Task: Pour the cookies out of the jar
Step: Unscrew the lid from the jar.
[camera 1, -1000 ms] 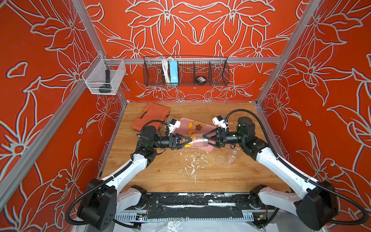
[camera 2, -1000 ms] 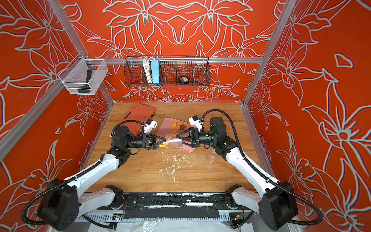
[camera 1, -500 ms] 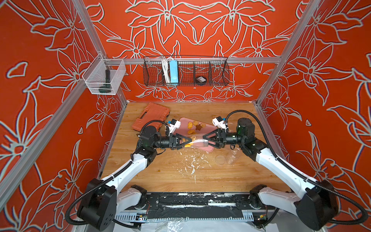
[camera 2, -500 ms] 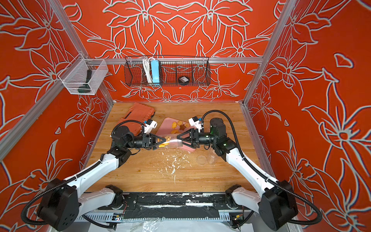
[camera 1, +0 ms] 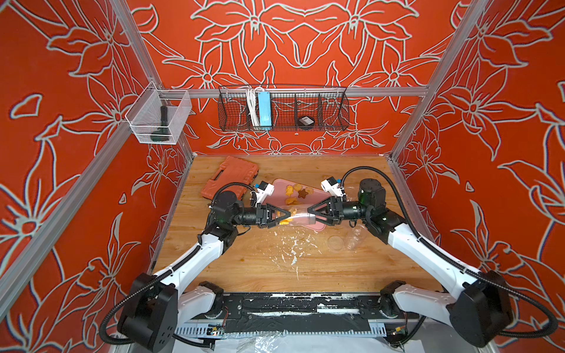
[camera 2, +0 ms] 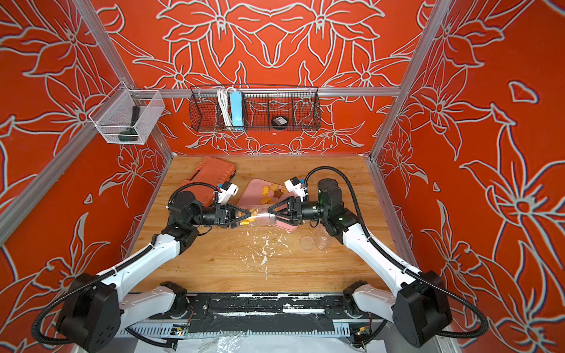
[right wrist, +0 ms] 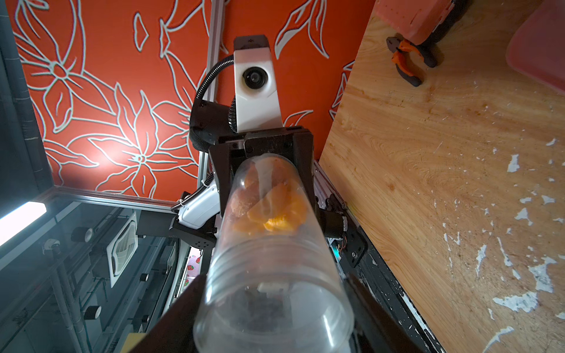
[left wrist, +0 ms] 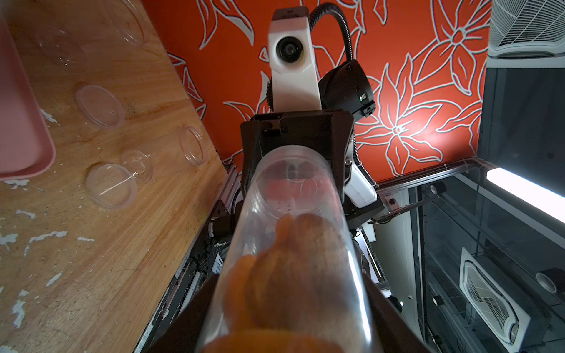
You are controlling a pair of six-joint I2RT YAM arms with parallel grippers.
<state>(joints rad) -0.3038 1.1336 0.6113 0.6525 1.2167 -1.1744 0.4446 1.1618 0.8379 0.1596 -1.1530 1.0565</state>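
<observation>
status: jar (camera 1: 298, 215) is held level in the air between both arms, high above the near edge of the pink tray (camera 1: 313, 195). left gripper (camera 1: 276, 215) is clamped tight on the base end. right gripper (camera 1: 310, 211) has its fingers pressed on either side of the threaded mouth end, so it looks closed on it, but how firm that grip is i can't tell.

cookies (right wrist: 269, 211): most sit bunched at the base end inside the jar, next to the left gripper. a few, including the brown star (camera 1: 302, 193), lie loose on the tray.

cap: looks to be on the mouth end in the right wrist view, not certain through clear plastic.

my read: we're at the opening step, pour not started for this jar.

next move needs: left holds the body fixed, right twists the cap and pulls clear along the jar axis. then tip mouth-down over the tray middle, not its edge. cookies are packed at the far end, so expect a steep tilt or a shake.

two empty jars (camera 1: 353, 238) lie just beside the right arm, so keep the swing off them.
</observation>
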